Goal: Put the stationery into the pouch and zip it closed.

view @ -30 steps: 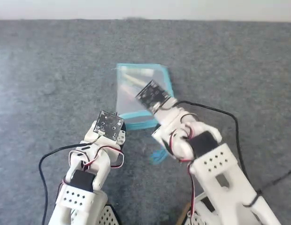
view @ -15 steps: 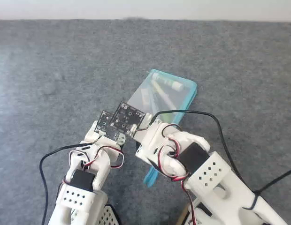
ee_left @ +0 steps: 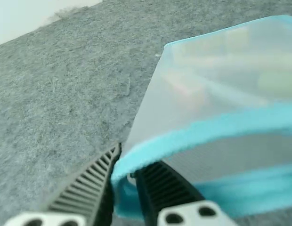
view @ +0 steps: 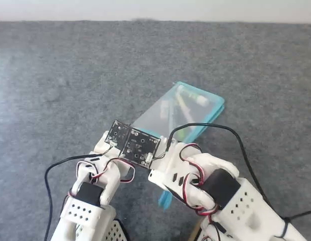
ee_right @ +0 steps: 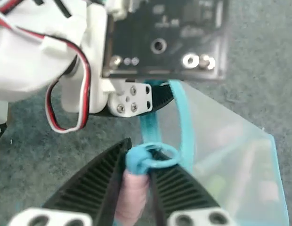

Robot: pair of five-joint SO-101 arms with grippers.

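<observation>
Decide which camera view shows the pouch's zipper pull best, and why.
The right wrist view: the zipper pull sits close up, pinched in the right tool. The left wrist view gives the pouch and its blue edge; in the high view the arms cover it.

left gripper (ee_left: pixel 126 162) and right gripper (ee_right: pixel 139 157) sit packed close at the near end of the pouch (view: pixel 181 106) — no way between them. open mat (view: pixel 55 75) lies on both sides and beyond.

Translucent teal-edged pouch (view: pixel 151 116), lying diagonally, stationery (view: pixel 187 97), perhaps pens, inside
</observation>
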